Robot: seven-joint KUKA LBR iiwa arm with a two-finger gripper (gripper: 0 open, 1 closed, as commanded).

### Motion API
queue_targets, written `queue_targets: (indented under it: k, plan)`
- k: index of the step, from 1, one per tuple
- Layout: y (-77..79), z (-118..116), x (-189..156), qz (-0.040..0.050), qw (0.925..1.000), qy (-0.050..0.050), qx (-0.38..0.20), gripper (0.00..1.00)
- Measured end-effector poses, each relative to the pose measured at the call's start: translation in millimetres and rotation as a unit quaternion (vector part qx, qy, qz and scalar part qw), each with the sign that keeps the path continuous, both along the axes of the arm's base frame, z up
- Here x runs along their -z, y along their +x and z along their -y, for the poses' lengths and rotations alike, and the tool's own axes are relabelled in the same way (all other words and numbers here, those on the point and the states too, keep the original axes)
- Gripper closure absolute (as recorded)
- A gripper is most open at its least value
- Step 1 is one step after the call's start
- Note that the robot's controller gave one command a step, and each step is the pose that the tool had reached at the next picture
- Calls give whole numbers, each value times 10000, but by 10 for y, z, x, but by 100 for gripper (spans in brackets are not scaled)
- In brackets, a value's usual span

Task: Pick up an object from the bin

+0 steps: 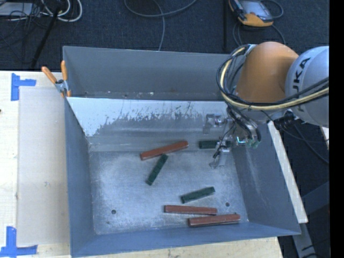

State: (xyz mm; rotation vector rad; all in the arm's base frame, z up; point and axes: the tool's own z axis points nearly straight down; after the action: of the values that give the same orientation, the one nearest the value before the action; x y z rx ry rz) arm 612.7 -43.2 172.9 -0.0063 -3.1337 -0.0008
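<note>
1. The grey metal bin [134,79] is the biggest thing I have in front of me. Its floor is scuffed pale and its walls slope outward.
2. The arm [314,71] comes in from 3 o'clock, with an orange cover [266,71] and loops of cable at its wrist. It hangs over the bin's corner at 2 o'clock.
3. The gripper [219,153] is down inside the bin at about 2 o'clock of the floor, close to the back wall. I cannot tell from here whether it is spread or pressed together, and I see nothing pinched in it.
4. A long reddish-brown bar [164,150] lies at 12 o'clock, slightly tilted, its right end higher.
5. Two more reddish-brown bars lie near the front wall at 5 o'clock, almost parallel and just beside each other: the upper bar [190,210] and the lower bar [214,220].
6. A dark green bar [156,169] lies slanted just under the 12 o'clock bar, its top end touching it or nearly so.
7. Another dark green bar [197,194] sits at 4 o'clock, just above the pair.
8. The short dark green block [207,144] is the thing nearest the gripper. It lies at the gripper's 10 o'clock, just beside it, and I cannot tell whether they touch.
</note>
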Motion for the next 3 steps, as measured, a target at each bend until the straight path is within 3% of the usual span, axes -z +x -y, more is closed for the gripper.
queue_targets:
  k: [1,2,3]
  plan:
    - [-730,285,1054,-19,9999,2,-172,0]
    - [-634,-117,1033,42,9850,12,-1725,0]
    - [-632,-110,1028,39,9851,8,-1720,100]
